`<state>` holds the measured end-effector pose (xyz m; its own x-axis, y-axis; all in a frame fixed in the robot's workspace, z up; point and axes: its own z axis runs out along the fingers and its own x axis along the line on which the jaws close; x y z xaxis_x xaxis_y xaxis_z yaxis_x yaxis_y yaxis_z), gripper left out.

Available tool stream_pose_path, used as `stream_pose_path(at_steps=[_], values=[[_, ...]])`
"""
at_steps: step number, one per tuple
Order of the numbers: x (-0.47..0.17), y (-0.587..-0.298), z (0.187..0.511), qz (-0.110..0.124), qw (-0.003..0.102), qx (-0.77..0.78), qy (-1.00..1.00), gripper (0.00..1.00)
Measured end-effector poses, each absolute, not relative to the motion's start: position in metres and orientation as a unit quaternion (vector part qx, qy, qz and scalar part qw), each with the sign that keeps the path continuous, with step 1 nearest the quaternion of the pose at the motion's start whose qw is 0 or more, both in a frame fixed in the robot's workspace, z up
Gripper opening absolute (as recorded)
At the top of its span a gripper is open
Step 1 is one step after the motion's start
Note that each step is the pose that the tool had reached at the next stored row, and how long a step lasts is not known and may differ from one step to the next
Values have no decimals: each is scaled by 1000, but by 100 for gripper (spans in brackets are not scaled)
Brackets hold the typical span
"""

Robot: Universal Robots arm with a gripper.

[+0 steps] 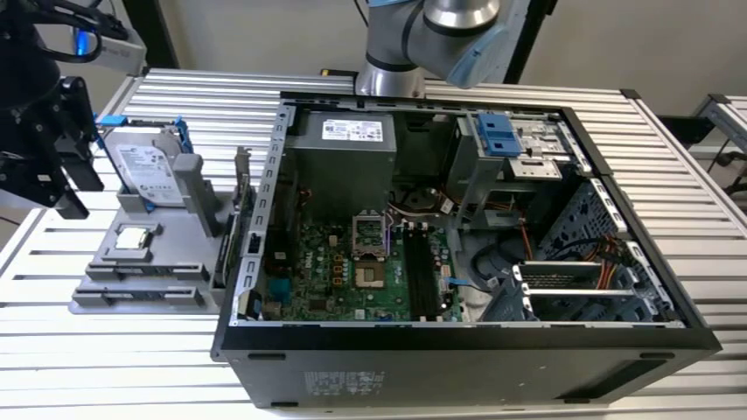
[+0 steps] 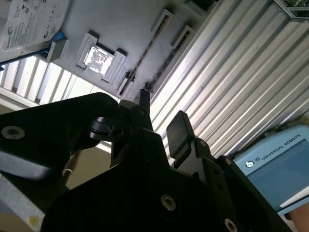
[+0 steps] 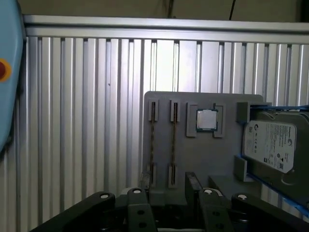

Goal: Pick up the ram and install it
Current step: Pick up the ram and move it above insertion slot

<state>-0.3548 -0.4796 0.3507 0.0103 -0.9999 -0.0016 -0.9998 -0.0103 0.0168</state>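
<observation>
The ram (image 3: 152, 142) stands on edge in a slot of the grey holder (image 3: 203, 154), seen as a thin line, with a second such stick (image 3: 174, 142) beside it. In the second wrist view the ram (image 2: 145, 58) runs as a thin dark line across the holder (image 2: 125, 24). My gripper (image 3: 169, 193) is open with nothing between its fingers (image 3: 143, 193), hovering short of the holder's near edge and roughly in line with the two sticks. In the exterior view the gripper (image 1: 73, 197) hangs at the left of the holder (image 1: 187, 254), above the table.
A silver hard drive (image 1: 150, 171) in a blue frame lies roughly flat at the holder's far end, and a square processor chip (image 3: 206, 120) lies beside it. The open computer case (image 1: 467, 341) with its motherboard (image 1: 350, 262) and black slots (image 1: 415, 271) lies on the slatted metal table (image 1: 117, 367).
</observation>
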Motion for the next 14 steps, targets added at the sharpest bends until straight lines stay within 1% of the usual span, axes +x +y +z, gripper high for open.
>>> stream_pose_path(at_steps=[14], values=[[-357,-480,338,-6,5,707,-708,100]])
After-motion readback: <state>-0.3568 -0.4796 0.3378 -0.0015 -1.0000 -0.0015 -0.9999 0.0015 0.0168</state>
